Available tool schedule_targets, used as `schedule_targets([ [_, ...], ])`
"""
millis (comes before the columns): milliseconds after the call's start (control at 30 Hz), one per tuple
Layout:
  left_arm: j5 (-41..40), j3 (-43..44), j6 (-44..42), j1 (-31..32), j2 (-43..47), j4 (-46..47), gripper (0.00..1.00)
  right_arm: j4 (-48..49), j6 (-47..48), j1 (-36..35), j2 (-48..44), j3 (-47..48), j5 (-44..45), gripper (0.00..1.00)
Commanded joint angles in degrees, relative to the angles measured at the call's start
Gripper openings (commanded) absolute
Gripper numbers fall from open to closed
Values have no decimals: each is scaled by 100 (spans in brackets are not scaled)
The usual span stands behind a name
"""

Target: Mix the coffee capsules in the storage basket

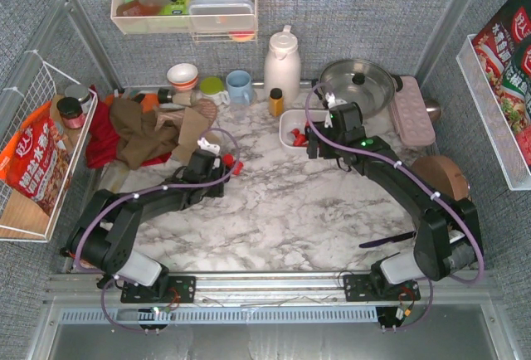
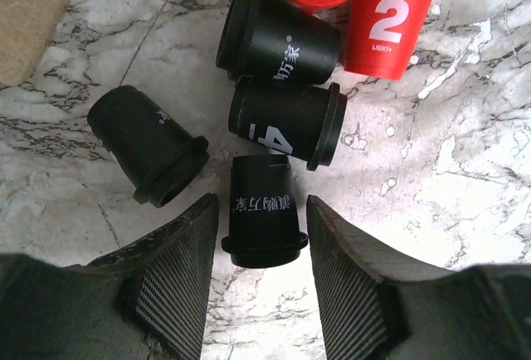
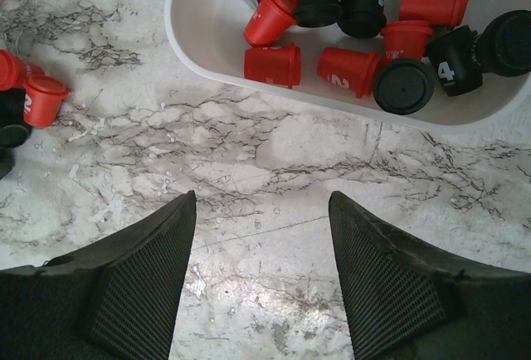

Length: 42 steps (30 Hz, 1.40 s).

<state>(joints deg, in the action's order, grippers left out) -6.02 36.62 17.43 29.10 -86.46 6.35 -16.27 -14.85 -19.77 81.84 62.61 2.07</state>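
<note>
Six coffee capsules (image 2: 286, 122) are lying loose on the marble table (image 1: 282, 202) in front of the left arm, four black and two red, well apart from the storage basket (image 3: 203, 7) over by the right arm. One black capsule (image 2: 264, 226) is lying on its side between the fingers of the left gripper (image 2: 263, 209). Its long axis is running straight along the gripper's reach, with the wide rim pointing back toward the wrist and the narrow end pointing into the heap. The jaws are standing about a rim's width apart, one pad at each side of that rim. I cannot tell whether they are pressing on it or only flanking it. Just past its narrow end another black one, marked 4, is lying crosswise, so hardly any room is showing ahead. The marble to the right of the heap is lying bare.

The right gripper (image 3: 261, 202) is hanging over bare marble with its jaws spread wide, holding nothing and touching nothing. The basket's near wall is running across just ahead of its fingertips, its rounded corner off to the left. Inside, red and black capsules are lying mostly on their sides, pointing every which way. They are bunching toward the right, while the near left part of the floor is showing white.
</note>
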Motion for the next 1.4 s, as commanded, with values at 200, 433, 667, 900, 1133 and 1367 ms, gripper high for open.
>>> schedule_targets([
  [200,225,87,6,-10,-170,-176,42,-57,-38,-46,19,8,-126,69],
  [433,557,48,-85,-5,318,-10,35,-231,-35,-111,-172,71,-313,69],
  [667,2034,-847,-587,59,1644,1800,36,-341,-301,-532,-456,194,-857,69],
  [900,2632,-1333,-851,370,2436,3373,36,355,-1189,-980,-687,136,-1672,69],
  [1133,2830,-1023,-1271,862,2262,3678,36,946,-1811,-1319,-749,135,-1971,70],
  [1367,2843,-829,-1348,1061,2072,3843,36,1105,-2001,-1423,-673,133,-2247,66],
])
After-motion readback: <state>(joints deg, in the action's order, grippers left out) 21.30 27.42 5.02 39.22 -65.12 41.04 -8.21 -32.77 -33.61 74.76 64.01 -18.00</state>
